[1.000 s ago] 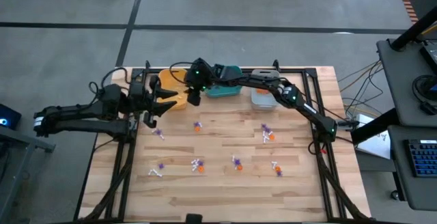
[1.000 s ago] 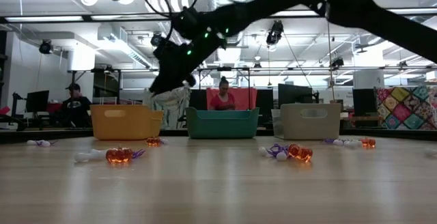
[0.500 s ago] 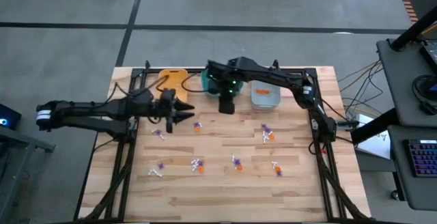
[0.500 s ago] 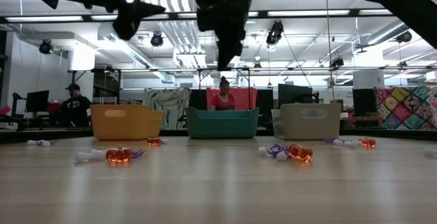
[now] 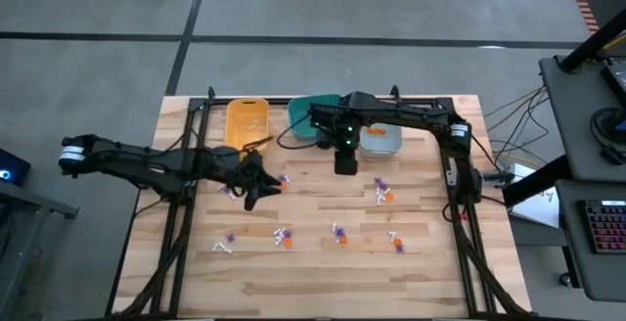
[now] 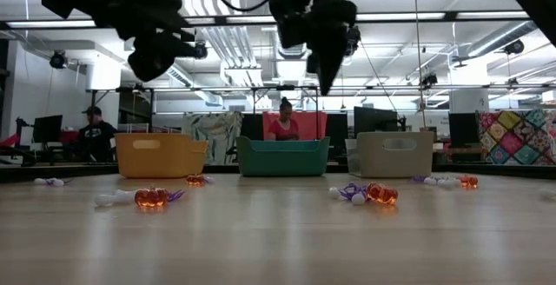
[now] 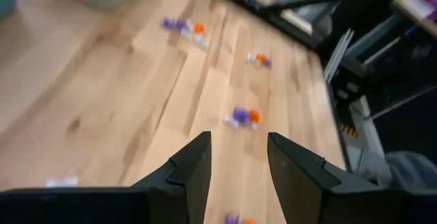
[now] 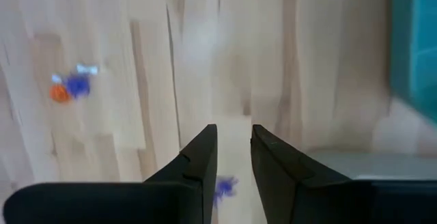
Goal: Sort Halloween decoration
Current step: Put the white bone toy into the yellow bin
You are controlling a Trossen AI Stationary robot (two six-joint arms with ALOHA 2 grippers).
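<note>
Dark grippers over a worktop of scattered trinkets

Dark fingers of my left gripper (image 7: 239, 157) stand apart with a clear gap, and nothing is between them; I see bare wood through the gap. In the high view this left gripper (image 5: 256, 186) hangs over the worktop (image 5: 323, 272) near the middle-left, just beside a small orange and purple piece (image 5: 283, 180). My right gripper (image 8: 232, 149) has its fingers close together but with a narrow gap, and it holds nothing. In the high view the right gripper (image 5: 345, 160) is in front of the bins, between the teal bin (image 5: 302, 120) and the grey bin (image 5: 380, 140). In the low view both grippers are high above the wood and touch nothing.

The Halloween decoration (image 5: 383, 192) lies loose on the worktop, in small groups of orange, purple and white, spread over the middle and the near part. More groups are at (image 5: 285, 236), (image 5: 338, 233), (image 5: 396, 241) and (image 5: 231, 237). In the low view I see an orange piece (image 6: 151, 197) and an orange-purple cluster (image 6: 369, 193) on the wood in front of the bins.

The yellow bin (image 5: 246, 123) stands at the far edge, left of the teal bin. Something orange shows inside the grey bin. Behind the worktop, two people (image 6: 284, 122) sit in the room.
</note>
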